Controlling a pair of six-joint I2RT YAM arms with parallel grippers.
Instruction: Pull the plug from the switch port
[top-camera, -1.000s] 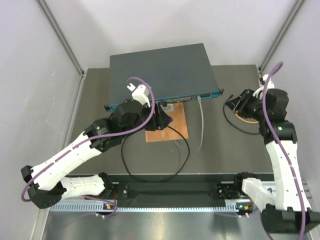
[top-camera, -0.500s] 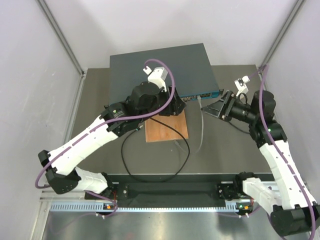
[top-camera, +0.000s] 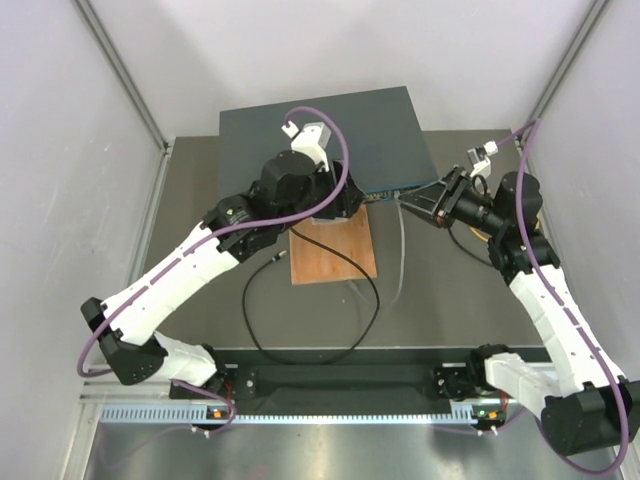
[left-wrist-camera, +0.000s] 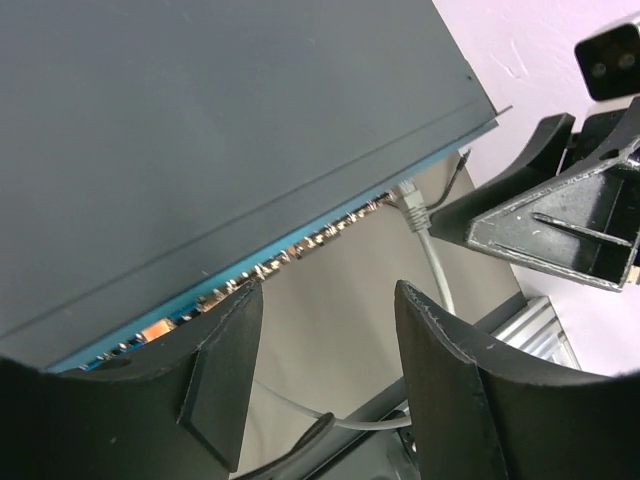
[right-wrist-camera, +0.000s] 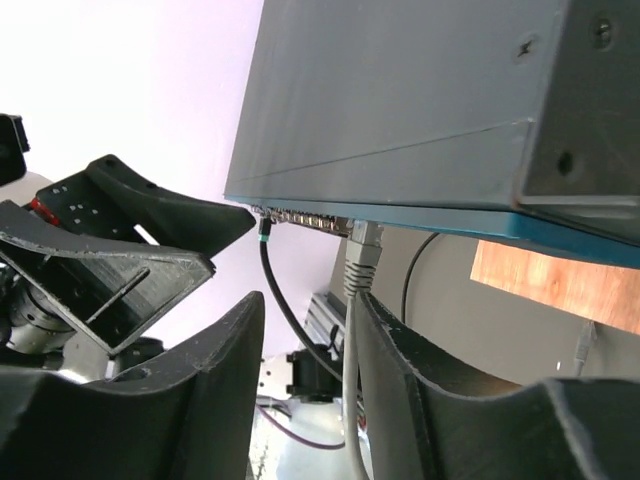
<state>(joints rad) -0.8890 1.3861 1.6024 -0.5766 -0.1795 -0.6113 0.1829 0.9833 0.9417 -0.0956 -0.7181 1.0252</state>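
Observation:
The switch is a wide flat dark grey box at the back of the table with a teal front strip. A grey plug sits in a port near its right end, and its grey cable hangs toward the front. A black plug sits further left. My right gripper is open just in front of the grey plug, and the grey cable runs between its fingers, against one finger. My left gripper is open and empty at the middle of the strip, as the left wrist view shows.
A brown wooden board lies in front of the switch. A black cable loops across the table toward the front rail. The two grippers are close together at the switch front. Walls stand on both sides.
My right gripper has swung left from the table's right side to the grey plug at the switch front. My left gripper has moved up and in toward the switch front.

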